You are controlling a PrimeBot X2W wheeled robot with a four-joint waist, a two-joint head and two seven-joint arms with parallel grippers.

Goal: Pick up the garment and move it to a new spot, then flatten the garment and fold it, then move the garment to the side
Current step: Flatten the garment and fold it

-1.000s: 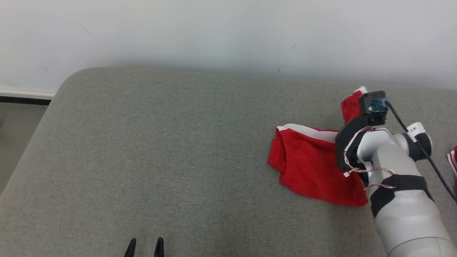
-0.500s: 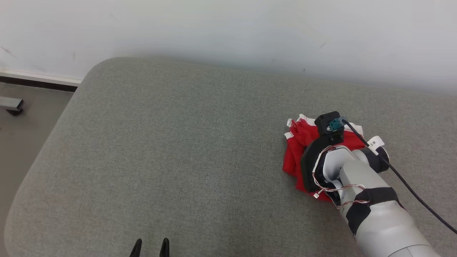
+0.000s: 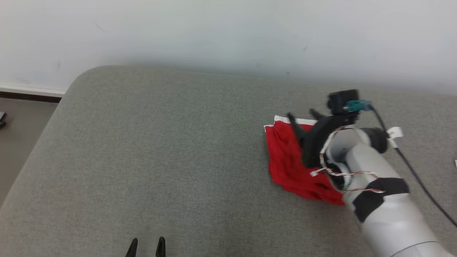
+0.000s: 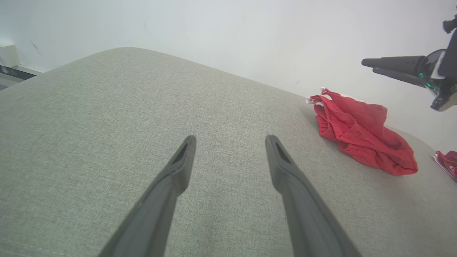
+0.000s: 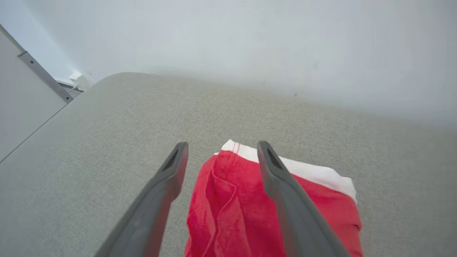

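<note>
The garment (image 3: pixel 289 160) is a red piece with a white band, lying crumpled on the grey cushioned surface (image 3: pixel 160 150) at the right; it also appears in the left wrist view as the garment (image 4: pixel 357 132) and under my right fingers as the garment (image 5: pixel 232 210). My right gripper (image 3: pixel 302 116) hangs open just above its white edge, holding nothing; its own view shows the right gripper (image 5: pixel 221 148) spread over the cloth. My left gripper (image 3: pixel 147 242) stays open at the near edge, far from the garment, and its own view shows the left gripper (image 4: pixel 230 141) over bare cushion.
A white wall (image 3: pixel 228 32) runs behind the cushion. The cushion's rounded corner (image 3: pixel 82 75) drops to the floor (image 3: pixel 21 117) at the left. Another bit of red and white cloth (image 4: pixel 446 160) lies at the far right edge.
My right gripper has opened and let go of the garment, which now rests on the cushion. The right arm has lifted slightly. The head view has shifted between frames.
</note>
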